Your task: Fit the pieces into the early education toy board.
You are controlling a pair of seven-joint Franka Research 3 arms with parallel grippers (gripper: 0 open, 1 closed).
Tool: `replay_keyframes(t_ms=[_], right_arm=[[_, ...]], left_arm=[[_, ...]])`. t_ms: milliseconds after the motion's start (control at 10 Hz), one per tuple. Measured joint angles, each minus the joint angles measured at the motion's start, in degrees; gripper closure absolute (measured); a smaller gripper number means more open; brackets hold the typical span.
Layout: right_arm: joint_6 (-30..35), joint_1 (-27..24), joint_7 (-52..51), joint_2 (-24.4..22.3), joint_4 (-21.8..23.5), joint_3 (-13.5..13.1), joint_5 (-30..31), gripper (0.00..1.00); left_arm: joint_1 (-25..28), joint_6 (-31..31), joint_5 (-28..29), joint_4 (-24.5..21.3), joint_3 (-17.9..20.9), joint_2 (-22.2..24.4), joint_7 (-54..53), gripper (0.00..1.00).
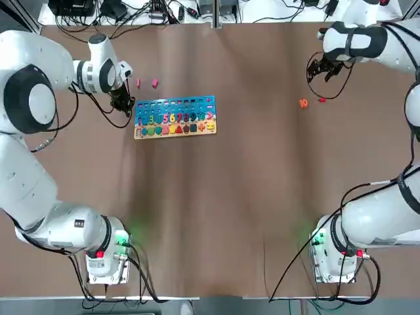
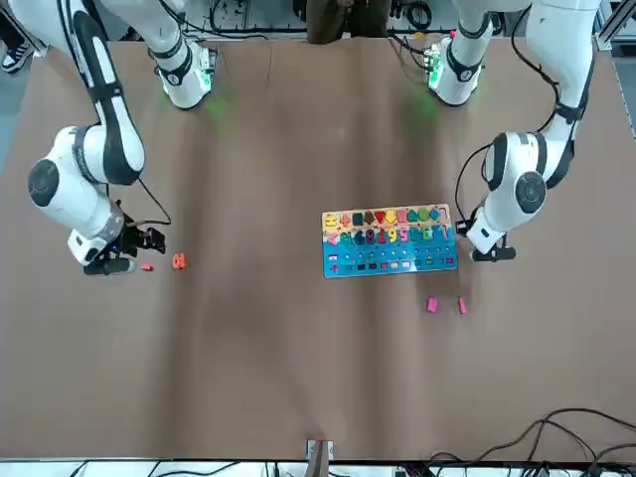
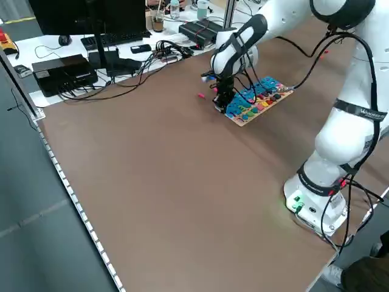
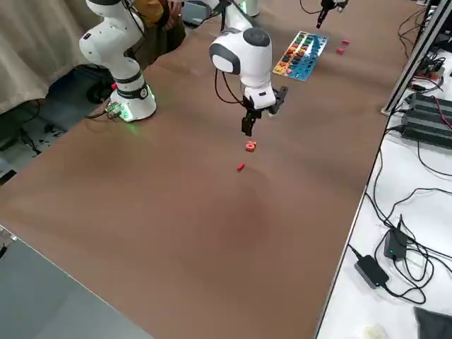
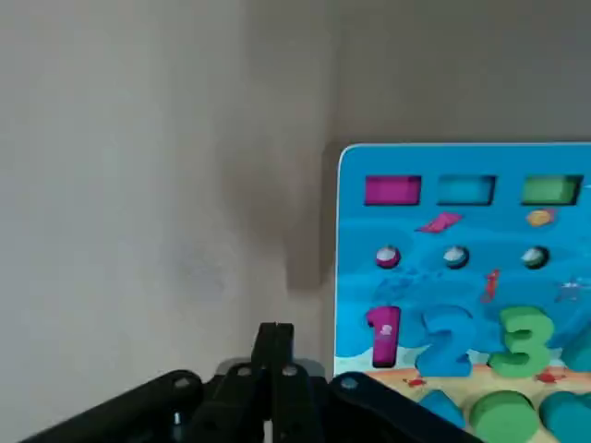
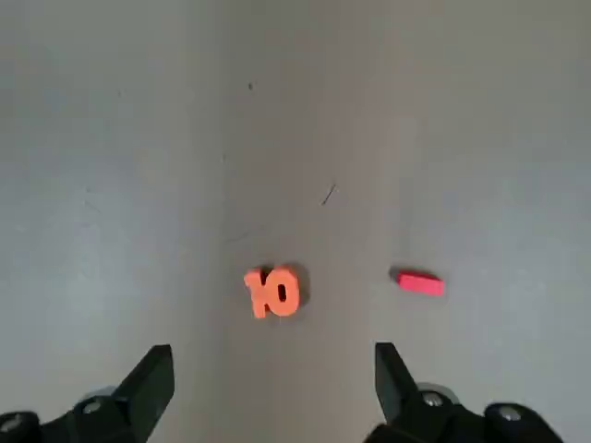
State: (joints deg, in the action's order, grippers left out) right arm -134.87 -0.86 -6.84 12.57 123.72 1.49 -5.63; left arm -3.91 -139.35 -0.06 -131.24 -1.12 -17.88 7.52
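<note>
Pieces scattered: orange "10" and red bar lie near my right gripper, spread wide, empty. Two pink pieces beside board. Left gripper clenched, empty, at board's end. I judge pieces light, rigid, thin; pinch across edges.

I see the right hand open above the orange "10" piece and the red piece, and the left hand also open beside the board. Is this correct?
Not quite. The left hand is shut, not open; the left wrist view shows its fingers pressed together beside the board. The rest holds: the right hand is open above the orange "10" piece and the red piece.
</note>
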Motion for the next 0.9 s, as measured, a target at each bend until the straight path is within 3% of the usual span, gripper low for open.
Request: replay_keyframes(t_ms=[900], right_arm=[[-9.0, 0.9, -4.1, 8.2, 1.4, 0.0, 0.0, 0.10]], left_arm=[[-0.5, -2.7, 0.0, 0.1, -0.2, -3.5, 0.0, 0.99]])
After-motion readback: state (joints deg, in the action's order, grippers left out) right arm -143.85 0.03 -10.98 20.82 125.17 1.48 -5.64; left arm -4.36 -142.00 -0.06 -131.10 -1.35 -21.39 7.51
